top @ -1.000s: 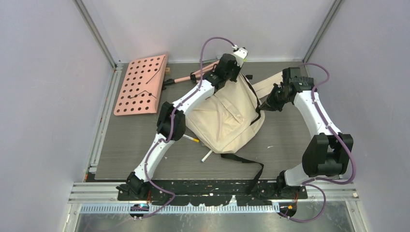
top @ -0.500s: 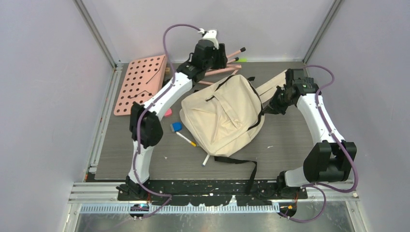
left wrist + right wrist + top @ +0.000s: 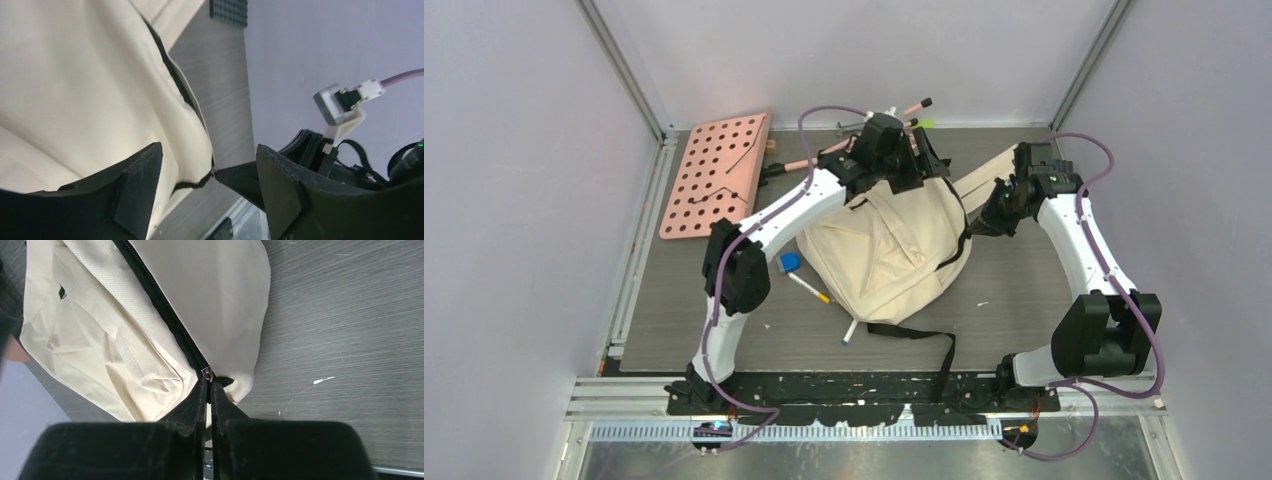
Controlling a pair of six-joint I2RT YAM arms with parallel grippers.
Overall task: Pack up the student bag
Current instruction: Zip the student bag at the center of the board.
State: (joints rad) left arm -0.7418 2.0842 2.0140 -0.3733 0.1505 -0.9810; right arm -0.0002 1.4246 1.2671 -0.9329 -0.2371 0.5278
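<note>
Cream cloth student bag (image 3: pixel 884 250) is laid mid-table; its zipper end, by zipper pull (image 3: pixel 206 374), is pinched by right gripper (image 3: pixel 210 390), jaws narrow. Left gripper (image 3: pixel 209 186), shut 1 second ago, is now spread wide, empty, at bag's far top edge. Opening judged under way; pen (image 3: pixel 809 288) not yet packed.

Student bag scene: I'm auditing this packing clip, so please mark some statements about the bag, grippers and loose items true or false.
1. The left gripper is open, holding nothing. True.
2. The right gripper is open wide. False: it is shut at the student bag's zipper end.
3. The pink pegboard lies on the bag. False: it lies apart, far left.
4. A small blue item lies beside the bag. True.
</note>
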